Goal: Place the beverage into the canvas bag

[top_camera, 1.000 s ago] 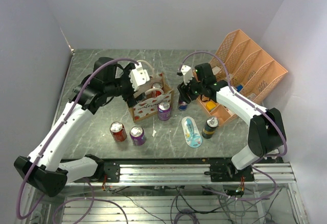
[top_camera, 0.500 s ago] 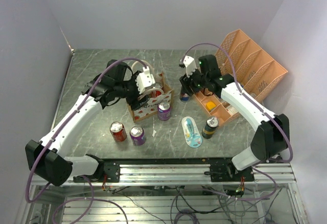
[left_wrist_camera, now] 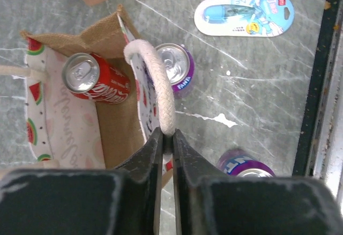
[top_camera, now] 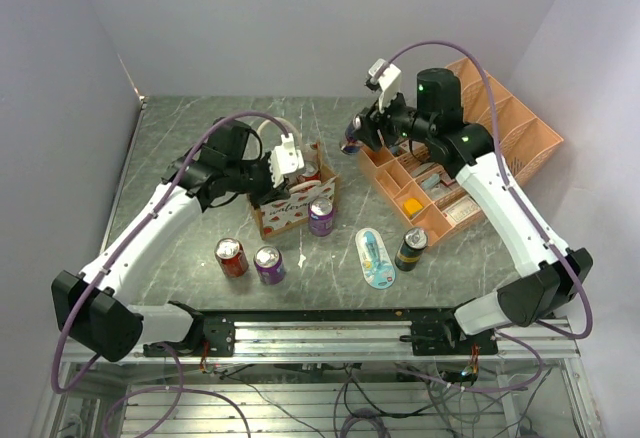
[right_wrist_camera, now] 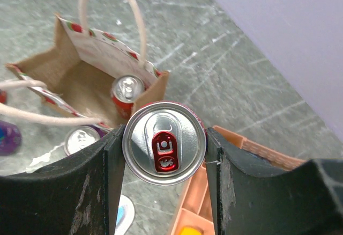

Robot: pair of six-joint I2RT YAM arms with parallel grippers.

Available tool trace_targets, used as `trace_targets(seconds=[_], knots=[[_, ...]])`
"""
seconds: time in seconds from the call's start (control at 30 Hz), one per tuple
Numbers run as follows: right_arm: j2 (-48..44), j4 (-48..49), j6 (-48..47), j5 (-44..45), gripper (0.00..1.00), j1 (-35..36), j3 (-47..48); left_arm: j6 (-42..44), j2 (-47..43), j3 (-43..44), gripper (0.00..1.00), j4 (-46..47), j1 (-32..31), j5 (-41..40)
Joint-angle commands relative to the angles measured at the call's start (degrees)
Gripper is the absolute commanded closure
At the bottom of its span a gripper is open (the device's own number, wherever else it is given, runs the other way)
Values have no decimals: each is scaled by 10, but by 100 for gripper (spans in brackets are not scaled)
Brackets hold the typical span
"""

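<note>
Now | right pincer (right_wrist_camera: 164,157) clamps one can (right_wrist_camera: 164,138) | left pincer (left_wrist_camera: 167,138) clamps canvas bag (left_wrist_camera: 64,125) handle (left_wrist_camera: 156,82) | one red can (left_wrist_camera: 94,78) inside

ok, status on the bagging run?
Left end effector shut on white handle, canvas bag mouth open. Right end effector shut on beverage can, aloft, right of bag. Red can already inside; room beside it.

Rough woven cloth: canvas bag (left_wrist_camera: 59,122); shiny metal: beverage can (right_wrist_camera: 164,142); polished marbled table (left_wrist_camera: 257,85).
</note>
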Motion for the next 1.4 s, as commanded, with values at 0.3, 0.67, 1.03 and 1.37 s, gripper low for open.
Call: trace_targets(seconds=[0.3, 0.67, 1.03, 1.37], knots=[[63, 25, 34, -134, 100, 61, 83, 118, 21, -32, 93, -79, -23, 105], [123, 26, 47, -145, 100, 123, 68, 140, 25, -68, 93, -68, -31, 116], [172, 35, 68, -123, 100, 140, 65, 144, 16, -69, 93, -68, -30, 119], [196, 13, 34, -64, 100, 140, 50, 136, 1, -87, 93, -49, -30, 115]])
